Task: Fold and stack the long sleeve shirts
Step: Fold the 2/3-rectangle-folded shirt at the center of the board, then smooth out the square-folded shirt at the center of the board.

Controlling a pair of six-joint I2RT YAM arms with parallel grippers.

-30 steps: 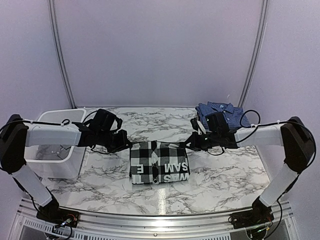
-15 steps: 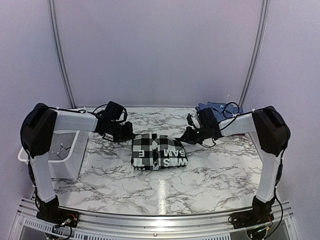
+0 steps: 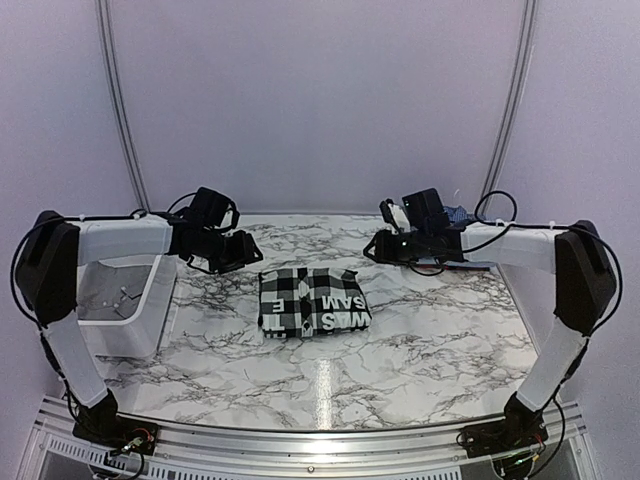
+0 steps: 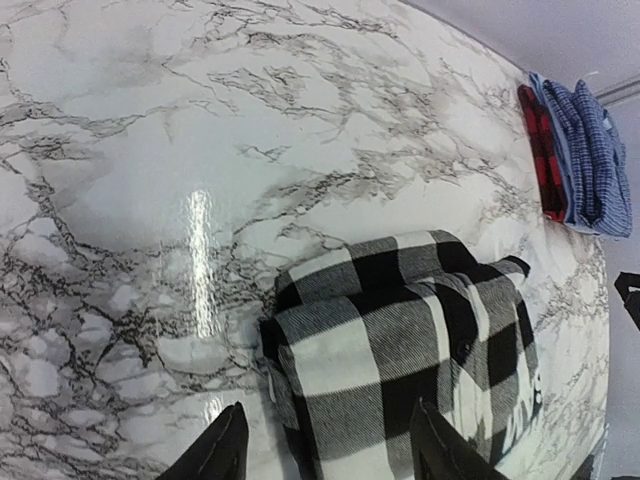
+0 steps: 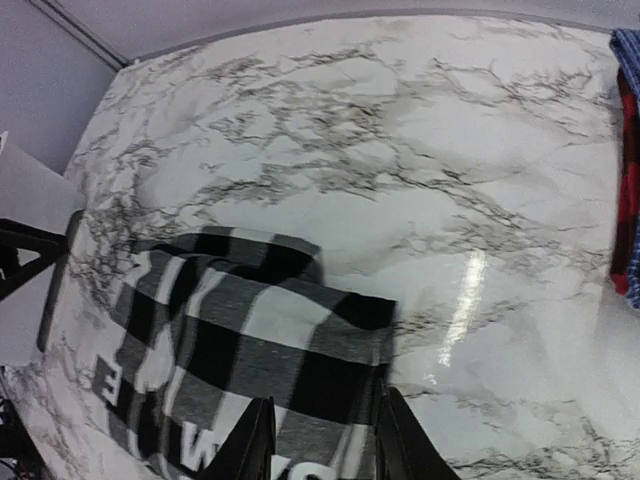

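The black-and-white buffalo-check shirt [image 3: 313,302] lies folded into a small rectangle at the table's middle, its white lettering on the near side. My left gripper [image 3: 245,252] hovers open and empty off its far left corner. In the left wrist view the shirt [image 4: 400,350] lies between and below the open gripper [image 4: 330,450]. My right gripper [image 3: 375,250] hovers open and empty off the far right corner, and the shirt [image 5: 250,340] shows under it [image 5: 325,445]. The blue checked shirt [image 3: 462,214] lies folded at the far right, mostly hidden by the right arm.
A white plastic bin [image 3: 125,310] stands at the left edge under the left arm. A red-and-black checked cloth [image 4: 541,150] lies under the blue shirt [image 4: 592,150]. The marble tabletop [image 3: 420,340] is ringed by pale walls.
The checked shirt has slid a little toward the far side. Both grippers have come off its side edges and risen toward the back, now open and empty.
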